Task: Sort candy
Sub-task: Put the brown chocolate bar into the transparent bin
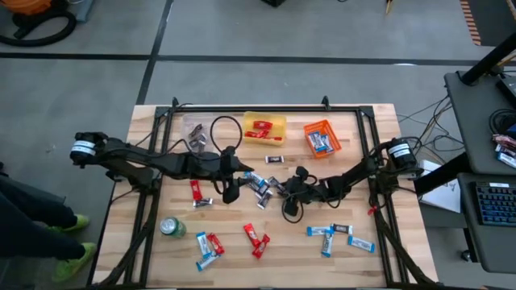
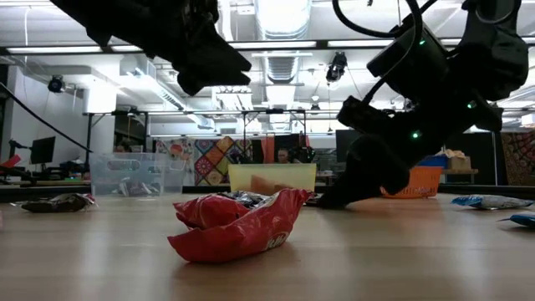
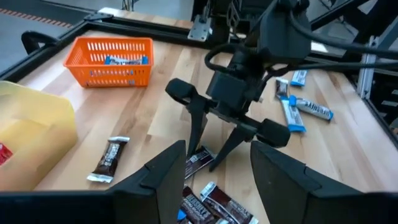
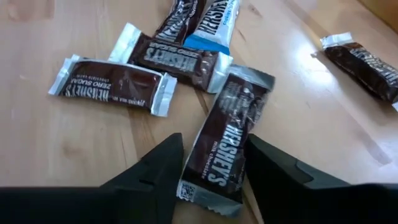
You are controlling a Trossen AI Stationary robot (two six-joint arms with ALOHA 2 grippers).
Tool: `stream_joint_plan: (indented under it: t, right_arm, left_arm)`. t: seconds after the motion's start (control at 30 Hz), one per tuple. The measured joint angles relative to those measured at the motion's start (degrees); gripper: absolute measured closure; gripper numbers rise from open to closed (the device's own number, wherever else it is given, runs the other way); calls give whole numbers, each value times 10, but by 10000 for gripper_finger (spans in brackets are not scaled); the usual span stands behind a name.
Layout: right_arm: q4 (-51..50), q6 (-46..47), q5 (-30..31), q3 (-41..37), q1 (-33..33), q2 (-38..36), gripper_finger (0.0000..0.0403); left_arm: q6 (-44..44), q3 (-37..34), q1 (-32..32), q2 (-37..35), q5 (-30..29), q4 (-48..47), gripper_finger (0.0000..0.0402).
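One brown bar lies lengthwise between the right gripper's spread jaws.
Fingers flank its long sides, not yet clamped; left gripper hovers apart nearby.

Candy: dark brown-silver, red, blue-white wrappers. Orange basket. Yellow bin. Green can.

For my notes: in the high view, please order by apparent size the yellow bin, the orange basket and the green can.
1. Yellow bin, largest.
2. Orange basket, slightly smaller.
3. Green can, clearly smallest.
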Motion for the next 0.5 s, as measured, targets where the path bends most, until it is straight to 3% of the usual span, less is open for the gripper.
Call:
stream_joint_plan:
  t: [0.27,0.5]
  right_arm:
    - [-5,7,1,-1,-1,-4,321]
    - [-23,10,-2,-3,-2,-37,329]
  left_arm:
    - [10,0,0,39,1,1,238]
    - [20,0,0,47,2,8,238]
